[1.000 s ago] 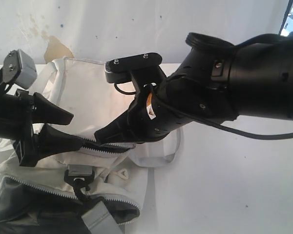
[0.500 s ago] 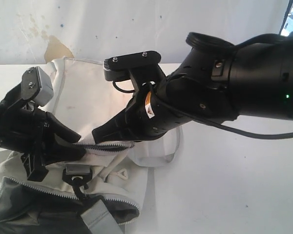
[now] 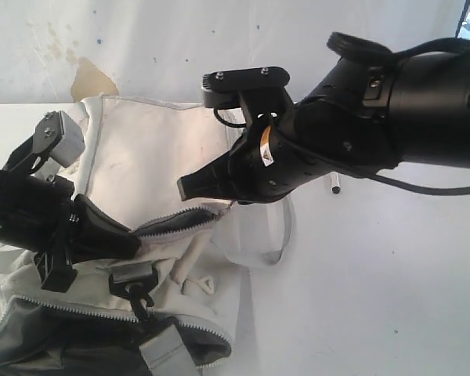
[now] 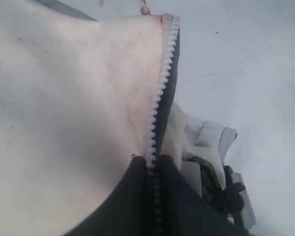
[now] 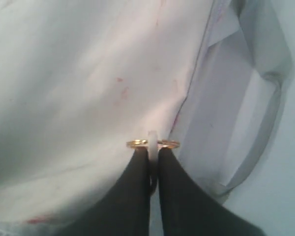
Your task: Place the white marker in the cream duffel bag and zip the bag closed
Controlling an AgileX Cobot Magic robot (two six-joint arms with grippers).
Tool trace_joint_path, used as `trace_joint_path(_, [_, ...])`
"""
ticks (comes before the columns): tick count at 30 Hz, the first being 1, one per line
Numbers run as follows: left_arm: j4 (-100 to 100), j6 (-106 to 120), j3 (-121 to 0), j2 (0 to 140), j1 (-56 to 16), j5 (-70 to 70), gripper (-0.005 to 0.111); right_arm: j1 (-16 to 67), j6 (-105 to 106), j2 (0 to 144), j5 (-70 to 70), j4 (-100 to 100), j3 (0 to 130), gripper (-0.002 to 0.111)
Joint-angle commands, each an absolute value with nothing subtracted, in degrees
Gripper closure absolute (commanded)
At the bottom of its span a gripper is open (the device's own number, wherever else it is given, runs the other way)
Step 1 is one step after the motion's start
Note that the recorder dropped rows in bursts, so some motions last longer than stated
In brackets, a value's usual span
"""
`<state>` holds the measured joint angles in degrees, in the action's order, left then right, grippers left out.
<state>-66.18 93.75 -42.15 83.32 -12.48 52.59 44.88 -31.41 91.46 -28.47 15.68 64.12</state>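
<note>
**Task state.** My left gripper [image 3: 131,239] is clamped on the zipper edge of the bag [image 3: 141,149]. My right gripper [image 3: 185,188] pinches the zip pull [image 5: 152,140]. The zipper [image 4: 160,93] is partly open, and grey lining shows in the gap. The marker [image 3: 334,185], as I judge the slim white stick with a dark tip, lies on the table [image 3: 392,274] just beyond my right arm, outside the bag. Insertion and closing both remain.
</note>
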Motion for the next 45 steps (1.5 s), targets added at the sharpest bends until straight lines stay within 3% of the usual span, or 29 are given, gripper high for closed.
trace_joint_path(1, [-62.1,89.6,-41.8,83.3,-12.7,49.7,0.107,42.2,-31.7,90.8,-27.8,18.1,63.9,0.108])
trace_joint_path(10, [-54.3,88.5,-41.8,79.2,-12.7,48.0,0.107,40.4,-32.1,92.3,-26.0,22.1,63.9,0.108])
trace_joint_path(20, [-46.3,83.8,-41.8,76.0,-12.7,49.3,0.107,35.3,-32.3,96.1,-12.1,21.5,65.3,0.108])
trace_joint_path(45, [-42.8,80.3,-41.8,76.0,-12.7,45.4,0.107,27.4,-37.9,119.2,-1.8,21.1,91.6,0.108])
